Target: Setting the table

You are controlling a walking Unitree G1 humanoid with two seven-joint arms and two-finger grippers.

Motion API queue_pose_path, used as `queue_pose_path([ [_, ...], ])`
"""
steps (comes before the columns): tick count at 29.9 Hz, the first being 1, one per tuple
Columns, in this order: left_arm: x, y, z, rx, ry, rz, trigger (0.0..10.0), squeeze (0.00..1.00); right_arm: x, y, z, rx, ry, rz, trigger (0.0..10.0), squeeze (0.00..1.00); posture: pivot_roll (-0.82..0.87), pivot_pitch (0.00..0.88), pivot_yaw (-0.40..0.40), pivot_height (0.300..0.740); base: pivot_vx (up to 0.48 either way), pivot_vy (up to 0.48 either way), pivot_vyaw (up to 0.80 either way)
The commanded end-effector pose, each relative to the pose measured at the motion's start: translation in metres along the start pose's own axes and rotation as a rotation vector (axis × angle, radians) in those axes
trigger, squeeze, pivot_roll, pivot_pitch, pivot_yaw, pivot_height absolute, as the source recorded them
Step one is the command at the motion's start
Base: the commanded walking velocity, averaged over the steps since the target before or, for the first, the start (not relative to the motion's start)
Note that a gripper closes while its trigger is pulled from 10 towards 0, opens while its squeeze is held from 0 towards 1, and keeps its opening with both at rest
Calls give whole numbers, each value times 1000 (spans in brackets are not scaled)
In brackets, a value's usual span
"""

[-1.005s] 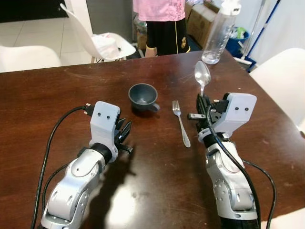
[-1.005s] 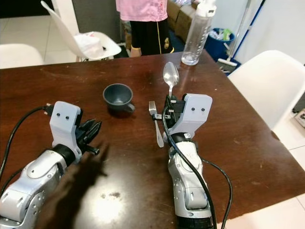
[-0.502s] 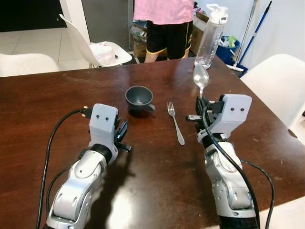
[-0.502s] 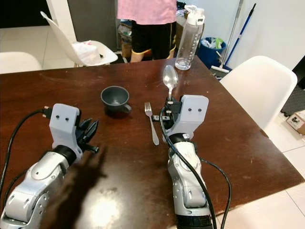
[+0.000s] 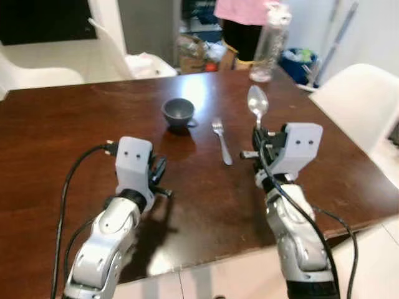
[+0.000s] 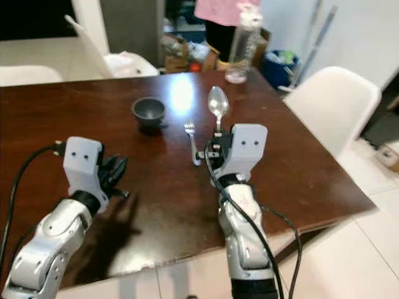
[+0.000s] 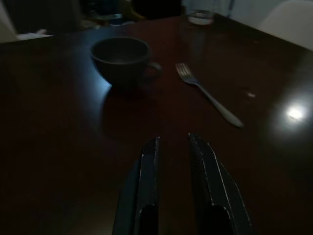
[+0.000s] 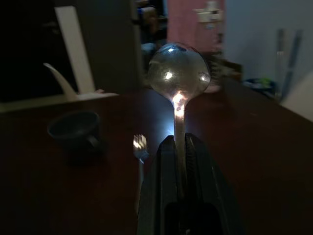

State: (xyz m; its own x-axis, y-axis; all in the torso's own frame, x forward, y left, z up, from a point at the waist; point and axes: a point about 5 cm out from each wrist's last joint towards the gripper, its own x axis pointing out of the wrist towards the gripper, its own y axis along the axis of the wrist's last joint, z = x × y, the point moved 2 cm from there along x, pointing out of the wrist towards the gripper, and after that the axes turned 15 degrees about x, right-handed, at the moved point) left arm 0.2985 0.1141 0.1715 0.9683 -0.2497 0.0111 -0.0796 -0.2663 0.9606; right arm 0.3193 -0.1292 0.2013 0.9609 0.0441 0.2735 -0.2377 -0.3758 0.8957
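While the right gripper point(image 5: 260, 138) pinches the spoon point(image 5: 257, 104) by its handle, bowl pointing up and away, the piece sits above the brown table point(image 5: 62, 124), just right of the fork point(image 5: 221, 142). Fork lies flat beside the dark cup point(image 5: 177, 113). Left gripper point(image 7: 172, 161) hovers low over the tabletop, fingers a narrow gap apart, empty. Spoon looks light, stiff, polished metal; likely slippery, so a hold low on the thin handle may let it swivel. A clear bottle point(image 5: 265, 50) stands at the far edge; a person point(image 5: 246, 18) beyond it.
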Motion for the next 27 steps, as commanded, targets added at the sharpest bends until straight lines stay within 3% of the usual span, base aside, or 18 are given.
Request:
queue_pose_path([
  [1, -2, -6, -3, 4, 9, -20, 10000, 0, -1, -3, -5, 6, 15, -4, 10000, 0, -67, 22, 22, 740, -349, 0, 0],
  [8, -3, -7, -2, 4, 9, -19, 10000, 0, -1, -3, -4, 4, 12, -6, 10000, 0, -66, 25, 22, 740, -337, 0, 0],
  [12, -3, -7, -2, 3, 10, -18, 10000, 0, -1, -5, -4, 12, 10, -13, 10000, 0, -65, 26, 22, 740, 0, 0, 0],
  [16, -3, -7, -2, 2, 8, -18, 10000, 0, -1, -6, -3, 25, 2, -22, 10000, 0, -65, 26, 22, 740, 0, 0, -784],
  [22, -2, -8, -1, 0, 4, -18, 10000, 0, 0, -6, -1, 31, -4, -24, 10000, 0, -65, 24, 23, 740, 0, 0, 0],
  [27, -2, -8, 0, -7, -5, -18, 10000, 0, 0, -6, -1, 31, -4, -26, 10000, 0, -68, 20, 23, 740, 0, 0, -800],
])
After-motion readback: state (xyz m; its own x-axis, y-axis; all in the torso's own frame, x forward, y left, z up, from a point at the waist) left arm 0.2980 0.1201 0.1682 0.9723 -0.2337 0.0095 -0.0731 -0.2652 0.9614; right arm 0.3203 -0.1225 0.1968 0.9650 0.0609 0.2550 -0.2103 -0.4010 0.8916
